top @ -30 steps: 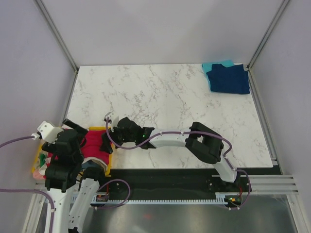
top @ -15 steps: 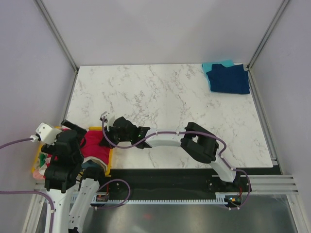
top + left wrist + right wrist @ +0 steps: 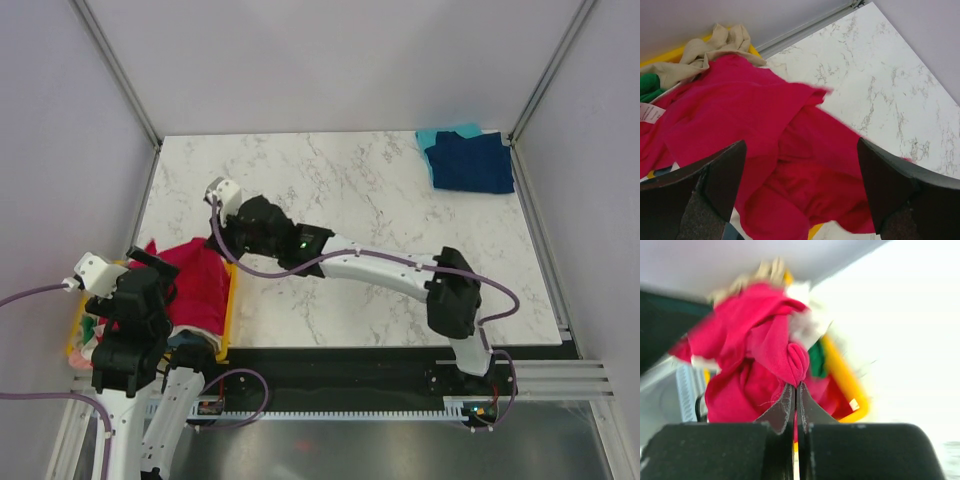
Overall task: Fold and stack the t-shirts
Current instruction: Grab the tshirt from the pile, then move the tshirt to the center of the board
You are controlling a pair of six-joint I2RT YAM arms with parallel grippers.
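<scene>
The crimson red t-shirt (image 3: 195,285) lies half out of the yellow bin (image 3: 228,310) at the near left corner of the table (image 3: 350,190). It is being lifted up from inside the bin, with one bunched fold pinched between the right arm's fingers (image 3: 792,405). Those fingers are closed tight on the cloth, and the rest of the shirt hangs crumpled below them. The left arm's fingers (image 3: 715,175) are spread wide over the bin and hold nothing, with the red cloth lying loose beneath them.

At the far right corner a navy tee (image 3: 470,163) sits folded on top of a teal tee (image 3: 440,137), so two shirts look done and stacked. The red one is only at the picking-up step: it needs to be laid flat on the table, folded and carried to that pile. A cream tee (image 3: 715,47) and a green tee (image 3: 647,85) show in the bin behind it, unfolded. I judge the task well short of halfway.
</scene>
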